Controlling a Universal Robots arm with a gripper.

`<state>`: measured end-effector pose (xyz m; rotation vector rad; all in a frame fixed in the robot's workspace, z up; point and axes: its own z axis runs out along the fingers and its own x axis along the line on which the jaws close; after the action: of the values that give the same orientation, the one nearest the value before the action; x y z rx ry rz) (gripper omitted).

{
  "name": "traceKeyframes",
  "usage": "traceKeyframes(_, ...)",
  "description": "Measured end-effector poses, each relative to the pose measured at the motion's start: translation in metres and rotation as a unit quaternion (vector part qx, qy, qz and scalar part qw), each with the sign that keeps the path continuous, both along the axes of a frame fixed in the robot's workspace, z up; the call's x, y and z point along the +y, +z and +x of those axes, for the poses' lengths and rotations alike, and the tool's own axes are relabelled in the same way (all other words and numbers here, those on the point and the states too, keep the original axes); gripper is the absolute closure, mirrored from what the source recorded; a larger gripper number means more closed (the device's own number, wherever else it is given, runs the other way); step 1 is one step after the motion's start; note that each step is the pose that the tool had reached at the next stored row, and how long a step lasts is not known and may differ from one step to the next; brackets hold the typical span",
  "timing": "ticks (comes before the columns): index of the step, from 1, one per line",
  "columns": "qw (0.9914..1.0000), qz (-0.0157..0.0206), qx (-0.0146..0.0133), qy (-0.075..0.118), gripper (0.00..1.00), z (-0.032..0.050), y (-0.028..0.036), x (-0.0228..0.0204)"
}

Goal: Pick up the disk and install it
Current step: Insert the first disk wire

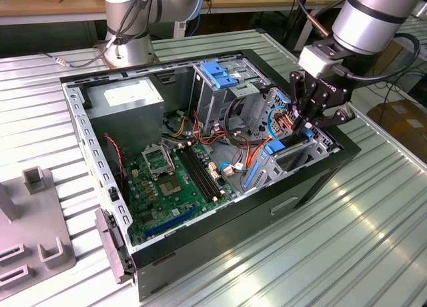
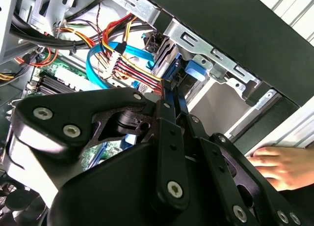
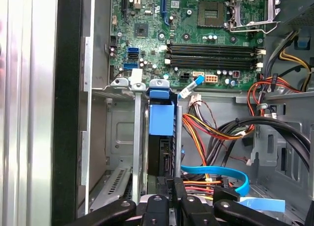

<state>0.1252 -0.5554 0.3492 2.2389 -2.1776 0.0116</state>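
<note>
Claw [image 1: 308, 123] grips one disk [image 3: 161, 119] standing edgewise in the cage; one hand [image 2: 282, 165] rests outside.

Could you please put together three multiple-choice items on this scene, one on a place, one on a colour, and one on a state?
1. Where is the gripper?
A. over the grey power-supply box
B. down at the drive bay by the case's edge on the exterior view's right
C. above the bare table

2. What colour is the flat looped cable near the bay?
A. blue
B. green
C. white

3. What state is the computer case in?
A. closed with its panel on
B. standing upright
C. lying open with the motherboard exposed

Answers: 1 B, the exterior view shows the gripper lowered at that edge; 2 A, both wrist views show a blue loop; 3 C, the board and cabling lie uncovered.
</note>
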Motion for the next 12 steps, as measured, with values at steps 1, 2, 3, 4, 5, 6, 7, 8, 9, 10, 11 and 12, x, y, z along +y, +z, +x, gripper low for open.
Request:
traceKeyframes(1, 1.00000, 0.0000, 0.0000, 0.000, 0.84, 0.0000, 0.0000, -0.0001)
traceKeyframes(2, 1.00000, 0.0000, 0.0000, 0.000, 0.84, 0.0000, 0.0000, -0.0002)
traceKeyframes(3, 1.00000, 0.0001, 0.0000, 0.000, 0.84, 0.0000, -0.0001, -0.0002)
traceKeyframes(4, 1.00000, 0.0001, 0.0000, 0.000, 0.84, 0.0000, -0.0003, -0.0002)
traceKeyframes(5, 1.00000, 0.0001, 0.0000, 0.000, 0.84, 0.0000, -0.0007, -0.0002)
traceKeyframes(6, 1.00000, 0.0001, 0.0000, 0.000, 0.84, 0.0000, -0.0013, -0.0003)
traceKeyframes(7, 1.00000, 0.0000, 0.0000, 0.000, 0.84, 0.0000, -0.0016, -0.0003)
traceKeyframes(8, 1.00000, -0.0001, 0.0000, 0.000, 0.84, 0.0000, -0.0023, -0.0002)
traceKeyframes(9, 1.00000, 0.0000, 0.0000, 0.000, 0.84, 0.0000, -0.0029, -0.0002)
traceKeyframes(10, 1.00000, 0.0000, 0.0000, 0.000, 0.84, 0.0000, -0.0038, -0.0003)
traceKeyframes(11, 1.00000, 0.0000, 0.0000, 0.000, 0.84, 0.0000, -0.0052, -0.0003)
traceKeyframes(12, 1.00000, 0.0001, 0.0000, 0.000, 0.84, 0.0000, -0.0064, -0.0004)
